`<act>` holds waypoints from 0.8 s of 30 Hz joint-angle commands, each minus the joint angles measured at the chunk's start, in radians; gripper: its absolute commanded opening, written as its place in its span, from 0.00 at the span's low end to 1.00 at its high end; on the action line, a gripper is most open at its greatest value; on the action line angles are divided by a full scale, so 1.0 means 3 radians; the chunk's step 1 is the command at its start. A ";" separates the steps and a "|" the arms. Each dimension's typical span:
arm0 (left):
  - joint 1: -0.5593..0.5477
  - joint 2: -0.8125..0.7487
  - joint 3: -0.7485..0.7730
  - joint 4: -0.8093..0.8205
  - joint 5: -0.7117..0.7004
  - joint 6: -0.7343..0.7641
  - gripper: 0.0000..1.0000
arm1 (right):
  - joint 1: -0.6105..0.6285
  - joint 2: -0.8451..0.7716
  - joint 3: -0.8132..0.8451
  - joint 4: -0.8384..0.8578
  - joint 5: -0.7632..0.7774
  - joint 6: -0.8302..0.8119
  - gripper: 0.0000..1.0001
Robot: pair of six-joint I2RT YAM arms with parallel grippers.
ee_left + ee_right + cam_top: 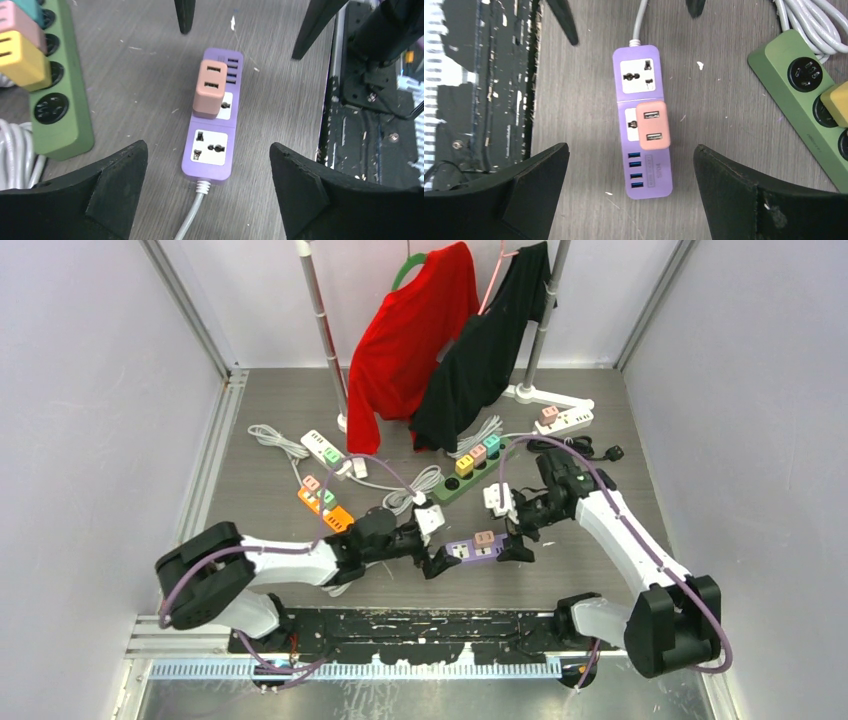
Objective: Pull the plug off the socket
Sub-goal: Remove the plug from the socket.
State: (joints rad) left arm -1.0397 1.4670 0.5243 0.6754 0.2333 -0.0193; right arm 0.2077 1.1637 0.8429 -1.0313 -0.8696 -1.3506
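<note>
A purple power strip [462, 551] lies on the grey table between both arms. A pink plug [484, 538] sits in its socket next to the USB ports. In the left wrist view the strip [212, 167] and the pink plug [209, 87] lie ahead of my left gripper [207, 147], which is open over the cable end. In the right wrist view my right gripper [631, 147] is open over the USB end of the strip [651, 175], with the pink plug [653, 126] just beyond. Neither gripper touches the plug.
A green power strip [452, 485] with coloured plugs lies just behind, also in the left wrist view [60, 115] and the right wrist view [804, 115]. White [322, 448] and orange [325, 508] strips lie at the left. A white foot of the clothes rack lies nearby. Hanging clothes [410, 330] are at the back.
</note>
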 commanded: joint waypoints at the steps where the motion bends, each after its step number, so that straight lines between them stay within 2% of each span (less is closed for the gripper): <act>1: -0.0016 -0.0346 -0.0194 0.0379 -0.0382 -0.0076 0.95 | 0.0243 0.0090 0.0032 0.0566 0.0404 0.0336 1.00; 3: -0.0012 -0.0458 -0.0326 0.0479 -0.0540 -0.0107 1.00 | 0.0356 0.0152 0.0010 0.0713 0.0525 0.0425 0.98; 5: -0.0011 -0.0554 -0.0444 0.0575 -0.0579 -0.0091 0.99 | 0.0449 0.0218 -0.0007 0.0833 0.0590 0.0527 0.95; 10: -0.0012 -0.0631 -0.0509 0.0461 -0.0381 0.0094 1.00 | 0.0567 0.0280 -0.0054 0.1031 0.0716 0.0698 0.84; 19: -0.0013 -0.0290 -0.0324 0.0377 -0.0347 0.0090 0.99 | 0.0745 0.0428 -0.0117 0.1128 0.0884 0.0713 0.70; 24: -0.0014 0.0053 -0.0308 0.0753 -0.0262 0.0157 0.97 | 0.0812 0.0493 -0.0120 0.1090 0.0906 0.0668 0.56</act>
State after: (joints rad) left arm -1.0397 1.4231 0.4034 0.7658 0.1287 0.0006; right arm 0.4355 1.3014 0.8093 -0.7189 -0.6048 -1.1469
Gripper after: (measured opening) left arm 0.980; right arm 0.618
